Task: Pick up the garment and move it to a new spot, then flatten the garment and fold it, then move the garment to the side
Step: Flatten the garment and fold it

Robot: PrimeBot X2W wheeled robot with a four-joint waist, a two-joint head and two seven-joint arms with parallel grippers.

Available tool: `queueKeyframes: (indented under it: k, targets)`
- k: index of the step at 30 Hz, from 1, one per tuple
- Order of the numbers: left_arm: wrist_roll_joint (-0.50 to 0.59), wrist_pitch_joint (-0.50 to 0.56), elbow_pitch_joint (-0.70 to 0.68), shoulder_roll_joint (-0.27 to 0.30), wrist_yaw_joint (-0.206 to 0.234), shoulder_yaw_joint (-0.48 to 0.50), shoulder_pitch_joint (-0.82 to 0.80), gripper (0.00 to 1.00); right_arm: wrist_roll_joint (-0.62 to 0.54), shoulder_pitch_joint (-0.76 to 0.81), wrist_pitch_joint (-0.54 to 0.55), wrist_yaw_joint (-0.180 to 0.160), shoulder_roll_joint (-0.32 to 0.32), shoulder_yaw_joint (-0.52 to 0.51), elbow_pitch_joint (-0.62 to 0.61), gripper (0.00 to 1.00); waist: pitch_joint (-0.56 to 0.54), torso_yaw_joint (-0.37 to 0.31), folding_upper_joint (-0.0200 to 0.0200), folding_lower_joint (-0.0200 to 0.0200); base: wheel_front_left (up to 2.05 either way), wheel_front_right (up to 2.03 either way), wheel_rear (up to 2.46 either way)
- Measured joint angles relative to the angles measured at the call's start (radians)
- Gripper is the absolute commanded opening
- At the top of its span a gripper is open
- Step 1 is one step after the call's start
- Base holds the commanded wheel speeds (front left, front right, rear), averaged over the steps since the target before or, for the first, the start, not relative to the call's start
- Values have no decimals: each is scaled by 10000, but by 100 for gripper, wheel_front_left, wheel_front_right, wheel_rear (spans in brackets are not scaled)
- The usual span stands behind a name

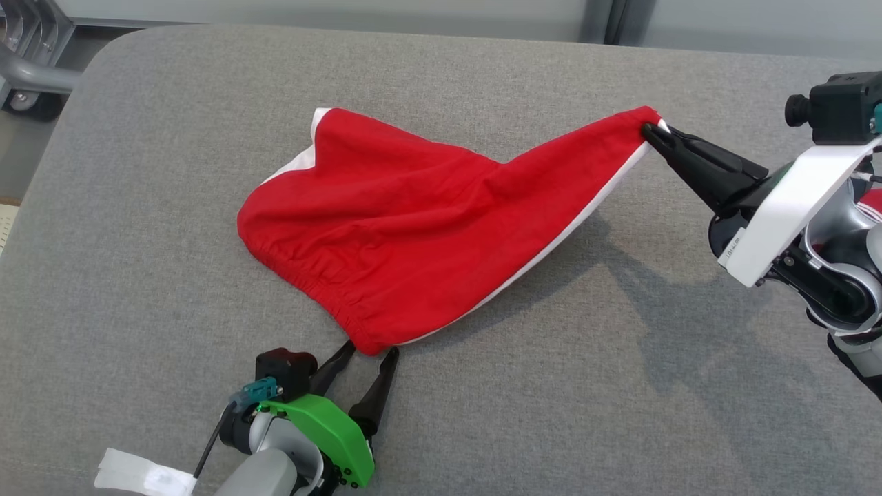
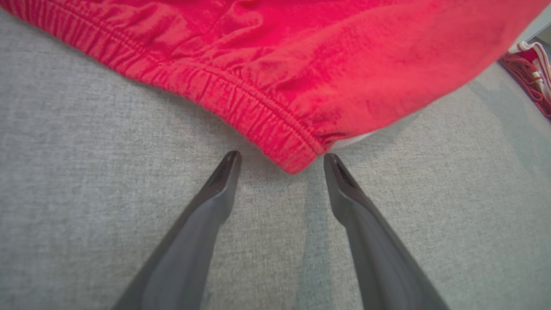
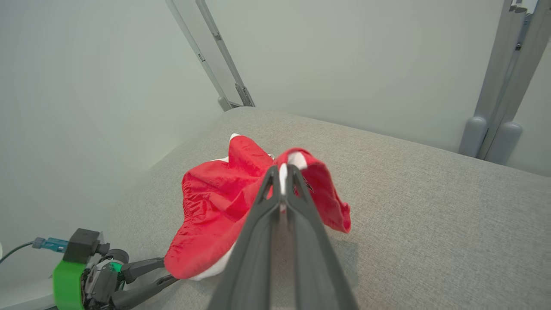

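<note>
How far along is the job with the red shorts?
Done: nothing looks finished; the red fabric shorts with white trim lie crumpled on the grey upholstered cushion. In hand: the right pincer is shut on one hem corner, holding it raised; the open left pincer flanks the waistband corner without gripping. Left: flattening, folding, moving aside.

This looks like a robotics lab or test bay. A broad table (image 1: 482, 427) is padded in plain grey cloth, with bare pale wall panels (image 3: 344, 56) and grey metal frame posts (image 3: 495, 94) behind its far edge. A caster wheel (image 1: 24, 102) stands on the floor beyond its far left corner (the red garment (image 1: 413, 227) on it is the one homely touch).
</note>
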Motion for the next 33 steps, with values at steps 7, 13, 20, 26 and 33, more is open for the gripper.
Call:
queueKeyframes:
  k: [7, 13, 20, 26, 33]
  targets:
    - [0, -86, 226, -33, -8, -165, -228, 69, 6, 0, 15, -98, -82, -50, -109, 0, 61, -35, 0, 0, 0, 0, 0]
    - [-40, -88, 353, -100, -8, -571, -389, 22, 6, 0, 65, -171, -125, -63, -190, 0, 76, -62, 0, 0, 0, 0, 0]
    - [-355, -88, 182, -188, -8, -959, -580, 0, 23, 6, 86, -194, -151, -146, -224, 0, 52, -42, 0, 0, 0, 0, 0]
    - [-890, -88, -579, -54, -8, -911, -893, 0, 171, 29, -148, -349, -194, -560, -226, 0, -39, 30, 0, 0, 0, 0, 0]
    - [-1680, -88, -1824, 642, -8, -585, -1416, 0, 477, 115, -800, -437, -182, -1256, -224, 0, -231, 146, 0, 0, 0, 0, 0]
